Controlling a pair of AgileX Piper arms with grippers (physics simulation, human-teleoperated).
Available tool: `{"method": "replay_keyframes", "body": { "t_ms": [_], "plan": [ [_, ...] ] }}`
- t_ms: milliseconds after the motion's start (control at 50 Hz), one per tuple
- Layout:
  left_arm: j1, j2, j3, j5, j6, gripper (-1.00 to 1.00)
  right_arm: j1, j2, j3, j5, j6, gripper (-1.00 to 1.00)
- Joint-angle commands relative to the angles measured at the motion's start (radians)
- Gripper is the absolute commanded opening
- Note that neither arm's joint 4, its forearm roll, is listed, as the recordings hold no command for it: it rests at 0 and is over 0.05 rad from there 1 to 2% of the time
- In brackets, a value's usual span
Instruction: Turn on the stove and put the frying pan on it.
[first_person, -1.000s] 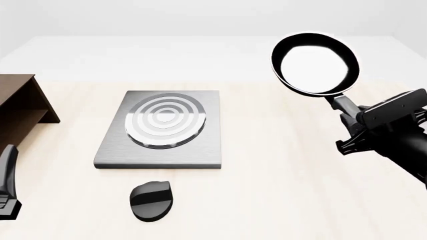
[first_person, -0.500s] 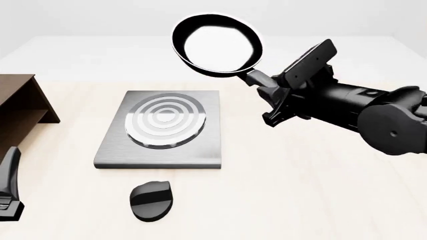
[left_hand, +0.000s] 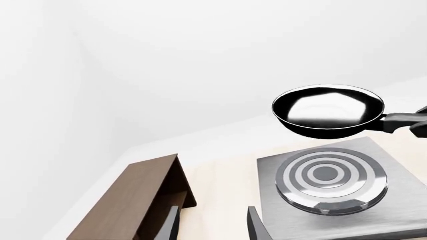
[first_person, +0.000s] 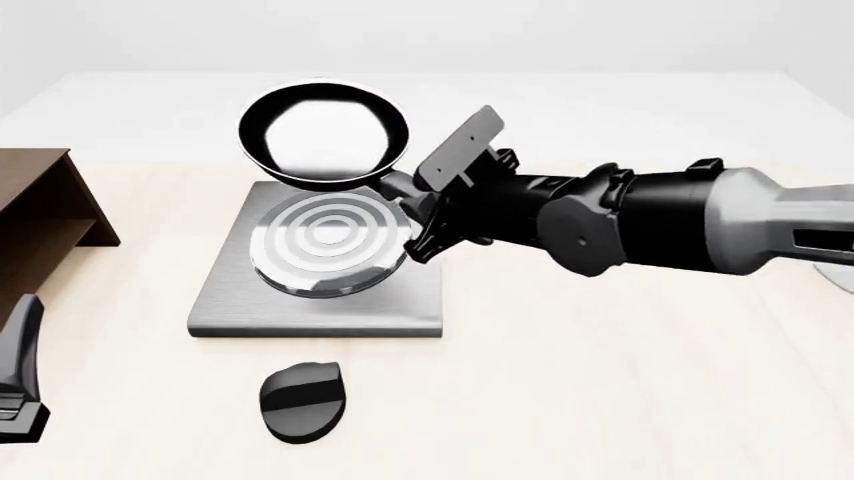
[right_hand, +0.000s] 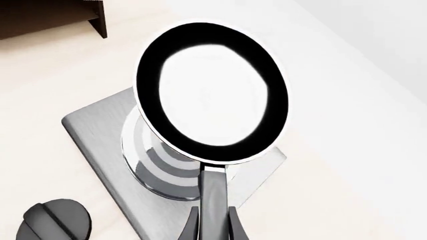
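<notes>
The frying pan (first_person: 323, 135), black with a glossy inside, hangs in the air above the far part of the stove (first_person: 227, 300), apart from its silver rings. My right gripper (first_person: 418, 203) is shut on the pan's handle. In the right wrist view the fingers (right_hand: 194, 226) clamp the handle and the pan (right_hand: 212, 92) covers part of the stove (right_hand: 100, 135). The black oval knob (first_person: 303, 402) lies in front of the stove. My left gripper (first_person: 16, 372) is open and empty at the front left. The left wrist view shows the pan (left_hand: 328, 110) above the stove (left_hand: 280, 220).
A dark brown wooden shelf (first_person: 40, 215) stands at the left edge of the table, also in the left wrist view (left_hand: 133, 200). The right arm stretches across the table from the right, over the area beside the stove.
My right arm has swung the pan leftward and lower, from the right side of the table to above the stove. The left gripper and the knob have not moved.
</notes>
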Motion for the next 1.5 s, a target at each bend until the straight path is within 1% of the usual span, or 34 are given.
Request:
{"method": "replay_keyframes", "body": {
  "t_ms": [20,320,480,620,740,820,860,880,920,960,1060,1120,1160,1180,1200,1220,1240,1280,1300,1320,1360,1380,1400,1420,1440,1460,1500],
  "plan": [
    [-0.004,0.0,-0.001,0.002,-0.007,1.0,0.054,0.11,-0.052,-0.046,0.012,-1.0],
    [-0.002,0.0,0.0,0.004,-0.008,1.0,0.04,0.208,-0.003,-0.136,0.027,-1.0],
    [-0.001,0.0,0.0,0.005,-0.008,1.0,0.014,0.208,0.017,-0.147,0.017,-1.0],
    [0.001,0.0,0.001,0.004,-0.01,1.0,0.0,0.228,0.042,-0.171,-0.01,-1.0],
    [0.004,0.0,-0.002,0.008,-0.015,1.0,0.006,0.236,0.05,-0.179,-0.012,-1.0],
    [0.003,0.0,0.0,0.007,-0.015,1.0,-0.009,0.247,0.047,-0.181,-0.037,-1.0],
    [0.003,0.0,-0.001,0.007,-0.015,1.0,-0.003,0.247,0.044,-0.175,-0.035,-1.0],
    [0.004,0.0,-0.002,0.008,-0.016,1.0,-0.003,0.248,0.047,-0.177,-0.039,1.0],
    [0.004,0.0,-0.003,0.009,-0.017,1.0,0.041,0.236,0.07,-0.191,-0.046,1.0],
    [0.004,0.0,-0.005,0.011,-0.017,1.0,0.027,0.236,0.066,-0.186,-0.04,1.0],
    [0.004,0.0,-0.008,0.014,-0.018,1.0,0.034,0.228,0.069,-0.182,-0.034,1.0],
    [0.006,0.0,-0.009,0.015,-0.019,1.0,0.027,0.168,0.079,-0.168,-0.024,1.0],
    [0.006,0.0,-0.009,0.015,-0.019,1.0,0.03,0.095,0.085,-0.134,-0.016,1.0],
    [0.006,0.0,-0.005,0.01,-0.018,1.0,0.02,0.026,0.094,-0.116,-0.033,1.0],
    [0.006,0.0,-0.005,0.01,-0.018,1.0,0.02,-0.014,0.089,-0.09,-0.019,1.0],
    [0.006,0.0,-0.007,0.013,-0.017,1.0,0.02,-0.091,0.079,-0.043,-0.01,1.0],
    [0.006,0.0,-0.008,0.013,-0.017,1.0,0.011,-0.132,0.077,-0.026,-0.018,1.0],
    [0.005,0.0,-0.007,0.013,-0.015,1.0,0.006,-0.238,0.053,0.056,-0.03,1.0],
    [0.005,0.0,-0.007,0.013,-0.014,1.0,0.003,-0.263,0.048,0.077,-0.042,1.0],
    [0.001,0.0,-0.005,0.012,-0.01,1.0,-0.009,-0.344,0.026,0.142,-0.066,1.0],
    [0.001,0.0,-0.004,0.01,-0.01,1.0,-0.006,-0.369,0.022,0.156,-0.07,1.0],
    [0.001,0.0,0.001,0.005,-0.008,1.0,-0.015,-0.429,0.013,0.193,-0.092,1.0],
    [0.001,0.0,0.0,0.005,-0.006,1.0,-0.012,-0.47,0.006,0.22,-0.094,1.0],
    [0.001,0.0,0.0,0.005,-0.006,1.0,-0.012,-0.47,0.006,0.22,-0.094,1.0],
    [0.002,0.0,-0.004,0.007,-0.004,1.0,-0.002,-0.53,0.001,0.257,-0.093,1.0],
    [0.002,0.0,-0.004,0.008,-0.004,1.0,-0.002,-0.53,0.001,0.258,-0.093,1.0],
    [0.002,0.0,-0.005,0.007,-0.001,1.0,-0.002,-0.589,0.002,0.283,-0.088,1.0]
  ]
}}
